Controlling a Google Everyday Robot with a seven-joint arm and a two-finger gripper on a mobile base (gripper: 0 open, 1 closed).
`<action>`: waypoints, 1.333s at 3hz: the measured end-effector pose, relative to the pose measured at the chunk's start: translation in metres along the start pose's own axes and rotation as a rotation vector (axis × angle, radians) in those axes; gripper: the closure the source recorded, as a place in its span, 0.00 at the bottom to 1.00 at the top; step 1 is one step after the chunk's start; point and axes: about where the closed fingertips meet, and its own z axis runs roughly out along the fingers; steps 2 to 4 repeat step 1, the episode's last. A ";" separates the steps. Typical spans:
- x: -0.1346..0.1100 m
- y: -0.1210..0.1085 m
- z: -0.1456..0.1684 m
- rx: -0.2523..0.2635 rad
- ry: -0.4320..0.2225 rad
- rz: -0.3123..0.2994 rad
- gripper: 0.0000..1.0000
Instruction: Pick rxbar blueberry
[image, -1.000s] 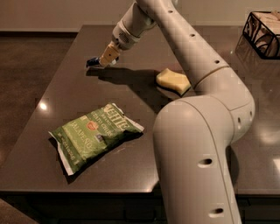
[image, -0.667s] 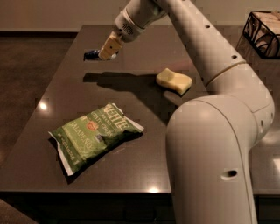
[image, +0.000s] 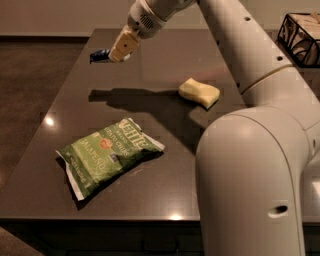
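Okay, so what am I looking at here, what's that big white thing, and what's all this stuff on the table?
The big white shape is a robot arm, seen very close in a single camera view; where that camera sits is not known. The arm reaches over a dark table towards the far left corner. At its end is the gripper, a tan two-finger clamp. It is shut on the rxbar blueberry, a small dark blue wrapped snack bar, and holds it in the air above the table; the arm's shadow falls on the surface below. On the table, near the front, lies a large green chip bag. A pale yellow sponge lies further back, beside the arm. At the far right edge stands a dark patterned box.
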 end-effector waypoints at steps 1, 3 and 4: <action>-0.001 0.001 -0.001 -0.001 0.001 -0.004 1.00; -0.001 0.001 -0.001 -0.001 0.001 -0.004 1.00; -0.001 0.001 -0.001 -0.001 0.001 -0.004 1.00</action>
